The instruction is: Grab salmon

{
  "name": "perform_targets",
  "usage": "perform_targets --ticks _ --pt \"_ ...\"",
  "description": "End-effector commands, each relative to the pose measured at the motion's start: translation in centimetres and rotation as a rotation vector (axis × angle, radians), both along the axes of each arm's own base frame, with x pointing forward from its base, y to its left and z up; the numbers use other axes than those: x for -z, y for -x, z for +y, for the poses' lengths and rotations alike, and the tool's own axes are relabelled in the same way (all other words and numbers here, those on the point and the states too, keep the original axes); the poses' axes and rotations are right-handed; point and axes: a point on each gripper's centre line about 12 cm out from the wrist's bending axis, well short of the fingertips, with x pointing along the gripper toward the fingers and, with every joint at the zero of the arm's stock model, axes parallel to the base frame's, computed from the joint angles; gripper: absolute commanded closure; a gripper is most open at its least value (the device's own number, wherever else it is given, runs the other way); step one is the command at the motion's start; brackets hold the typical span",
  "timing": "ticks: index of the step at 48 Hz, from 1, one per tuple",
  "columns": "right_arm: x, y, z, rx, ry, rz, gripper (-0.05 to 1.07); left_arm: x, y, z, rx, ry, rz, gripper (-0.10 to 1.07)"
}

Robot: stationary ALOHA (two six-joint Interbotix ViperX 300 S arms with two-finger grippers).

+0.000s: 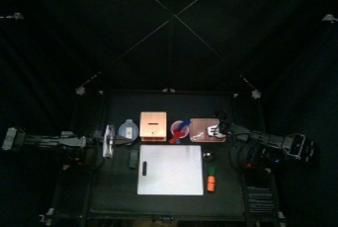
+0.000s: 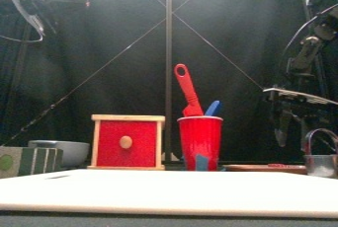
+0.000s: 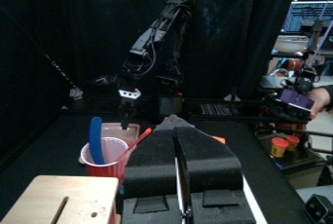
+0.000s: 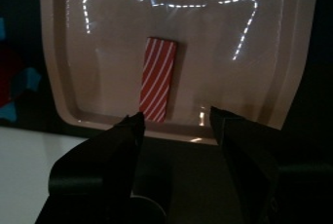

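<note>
No readable text, label, brand, number or sign shows in any view.

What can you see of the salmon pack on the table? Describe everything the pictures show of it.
The salmon is a narrow red strip with pale stripes, lying flat in a shallow, squarish, pinkish-tan tray with a shiny bare bottom. From above, the pack sits right of the red cup, just beyond the white board. The right gripper hovers at its near rim, fingers spread, touching nothing visible.
</note>
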Motion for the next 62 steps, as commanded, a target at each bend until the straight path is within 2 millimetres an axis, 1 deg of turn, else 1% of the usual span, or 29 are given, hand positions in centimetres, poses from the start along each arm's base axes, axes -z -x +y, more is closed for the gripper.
perform_targets --ticks 1,12,20,33,44,49,56,62 --pt "-0.3 -0.9 -0.7 0.002 0.026 -0.015 0.15 -0.5 -0.2 0.1 -0.003 -0.005 -0.017 0.88" --pt "0.9 -2.1 -1.9 0.018 0.027 0.014 0.15 -0.3 -0.1 0.2 -0.011 -0.003 -0.011 0.88" --pt "1.9 -2.8 -2.3 0.017 0.009 0.045 0.15 -0.3 -0.1 0.2 -0.010 -0.003 -0.011 0.88" --pt "2.9 -3.8 -2.6 0.018 -0.018 0.069 0.15 -0.2 -0.1 0.2 -0.010 -0.003 -0.009 0.88" --pt "3.6 -4.6 -2.4 0.012 -0.042 0.090 0.16 -0.2 -0.1 0.2 -0.010 -0.005 -0.007 0.88" --pt "3.8 -4.7 -2.3 0.008 -0.049 0.102 0.20 -0.2 -0.1 0.2 -0.010 -0.005 -0.009 0.88" --pt "4.0 -4.7 -2.0 0.015 -0.056 0.112 0.32 -0.2 -0.1 0.2 -0.010 -0.005 -0.009 0.88" --pt "3.9 -4.9 -1.8 0.012 -0.055 0.108 0.37 -0.2 -0.1 0.2 -0.010 -0.005 -0.007 0.88"
